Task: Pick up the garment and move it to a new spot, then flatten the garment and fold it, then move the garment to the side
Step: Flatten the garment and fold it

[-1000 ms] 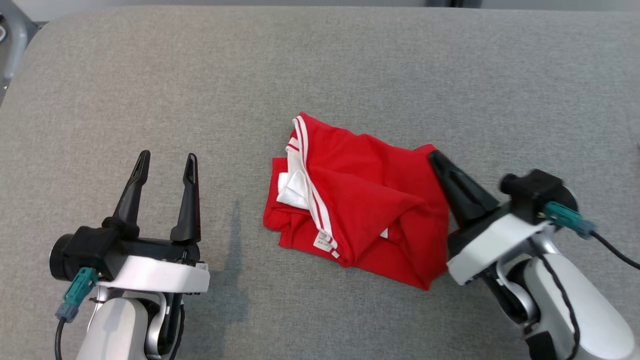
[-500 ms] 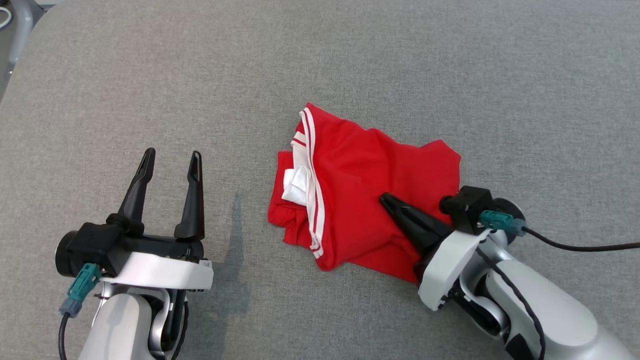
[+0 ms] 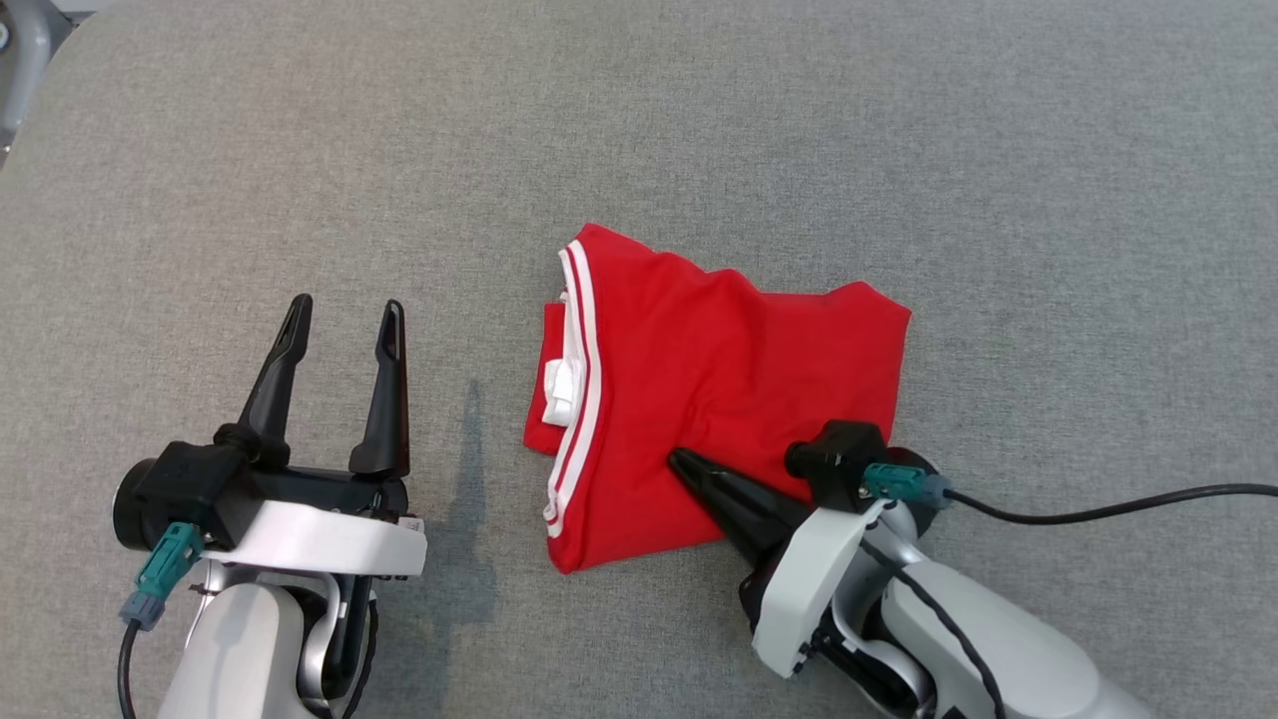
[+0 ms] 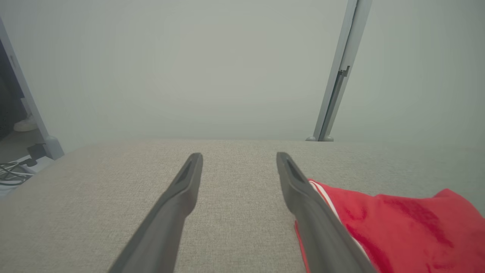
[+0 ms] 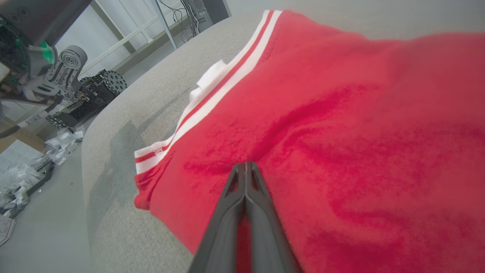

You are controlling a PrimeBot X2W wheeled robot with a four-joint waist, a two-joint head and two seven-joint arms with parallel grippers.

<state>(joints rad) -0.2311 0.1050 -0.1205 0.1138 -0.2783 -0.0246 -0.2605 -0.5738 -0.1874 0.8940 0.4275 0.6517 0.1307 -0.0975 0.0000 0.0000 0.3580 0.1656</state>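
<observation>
The folded red shirt (image 3: 729, 379) lies in the middle of the roomy grey table (image 3: 699, 120), its white tag (image 3: 559, 384) too small to read, with the right gripper (image 3: 682, 462) pinched shut on top of it and the left gripper (image 3: 345, 303) wide open nearby.

— What colour is the garment (image 3: 739, 379)?
— Bright red, with a trim (image 3: 577, 399) of white and red stripes along one edge and a white label (image 3: 559, 384) beside it.
— And the tabletop (image 3: 899, 150)?
— Plain light grey with a fine woven fleck.
— The robot?
— The left pincer (image 3: 344, 312) and the right pincer (image 3: 681, 461) are both black, on white casings (image 3: 319, 547), each with a teal plug (image 3: 160, 564).
</observation>
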